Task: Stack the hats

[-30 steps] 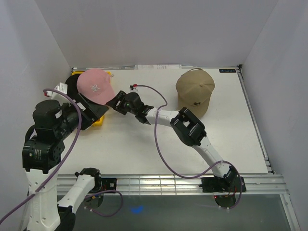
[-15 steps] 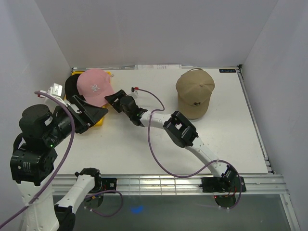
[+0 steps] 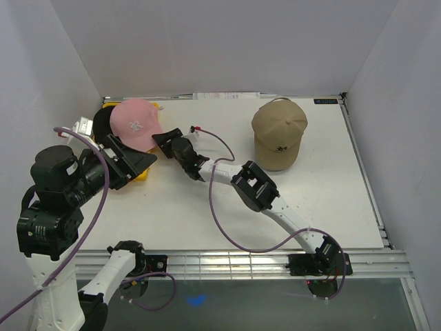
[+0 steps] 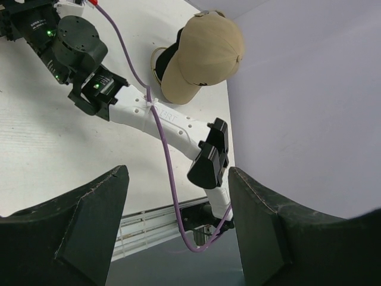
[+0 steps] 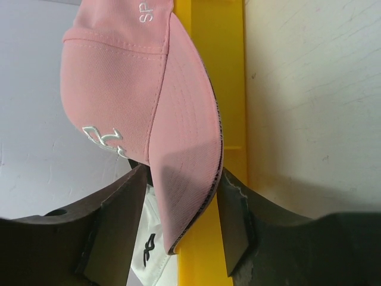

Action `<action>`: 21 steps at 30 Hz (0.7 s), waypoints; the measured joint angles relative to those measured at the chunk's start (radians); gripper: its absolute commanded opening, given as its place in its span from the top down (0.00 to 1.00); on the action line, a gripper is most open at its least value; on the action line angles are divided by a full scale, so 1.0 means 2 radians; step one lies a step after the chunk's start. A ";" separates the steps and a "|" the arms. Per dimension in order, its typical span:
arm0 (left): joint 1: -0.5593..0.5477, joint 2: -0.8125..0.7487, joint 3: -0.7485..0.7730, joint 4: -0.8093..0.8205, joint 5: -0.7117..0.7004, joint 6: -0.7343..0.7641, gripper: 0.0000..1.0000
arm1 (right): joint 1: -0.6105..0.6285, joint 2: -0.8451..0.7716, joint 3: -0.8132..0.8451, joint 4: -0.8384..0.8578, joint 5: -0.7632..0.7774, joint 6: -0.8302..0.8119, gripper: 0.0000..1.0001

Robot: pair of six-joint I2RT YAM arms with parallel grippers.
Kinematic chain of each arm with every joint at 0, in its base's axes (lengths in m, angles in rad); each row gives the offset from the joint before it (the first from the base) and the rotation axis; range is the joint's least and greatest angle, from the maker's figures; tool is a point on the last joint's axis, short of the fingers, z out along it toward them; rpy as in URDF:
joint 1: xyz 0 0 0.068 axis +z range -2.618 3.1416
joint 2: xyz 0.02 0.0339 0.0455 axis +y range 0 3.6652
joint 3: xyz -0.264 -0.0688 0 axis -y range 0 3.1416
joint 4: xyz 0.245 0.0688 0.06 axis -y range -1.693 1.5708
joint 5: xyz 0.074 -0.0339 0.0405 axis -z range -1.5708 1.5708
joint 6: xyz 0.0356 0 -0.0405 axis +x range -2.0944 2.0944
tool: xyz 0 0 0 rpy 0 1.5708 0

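Note:
A pink hat [image 3: 136,123] sits on top of a pile at the back left, over a white hat [image 5: 149,256] and a black hat [image 3: 102,124]. Its brim [image 5: 184,143] lies between the jaws of my right gripper [image 5: 180,173] [image 3: 167,141]. One finger [image 5: 229,226] touches the brim's edge; a thin gap shows on the other side. A tan hat [image 3: 279,132] [image 4: 202,56] lies alone at the back right. My left gripper [image 3: 131,160] [image 4: 178,238] hovers beside the pile, open and holding nothing.
The pile rests on a yellow tray [image 5: 208,47] [image 3: 141,174] at the table's left edge. White walls close in the table on three sides. Purple cables [image 3: 220,200] loop from both arms. A metal rail [image 3: 241,261] runs along the near edge.
My right gripper has slid toward the back onto the pink hat's brim and its jaws have narrowed. My left arm rose a little.

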 measured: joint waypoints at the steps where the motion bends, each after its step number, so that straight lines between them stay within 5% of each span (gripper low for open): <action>1: 0.000 0.000 -0.001 0.000 0.000 0.000 0.22 | 0.000 0.002 0.001 0.001 0.000 0.004 0.47; 11: 0.000 -0.004 -0.014 0.002 0.001 -0.002 0.23 | -0.007 0.004 0.000 0.048 -0.012 0.033 0.92; 21: 0.000 -0.010 -0.017 0.002 0.000 -0.005 0.23 | -0.010 0.002 -0.022 0.117 -0.035 0.057 0.92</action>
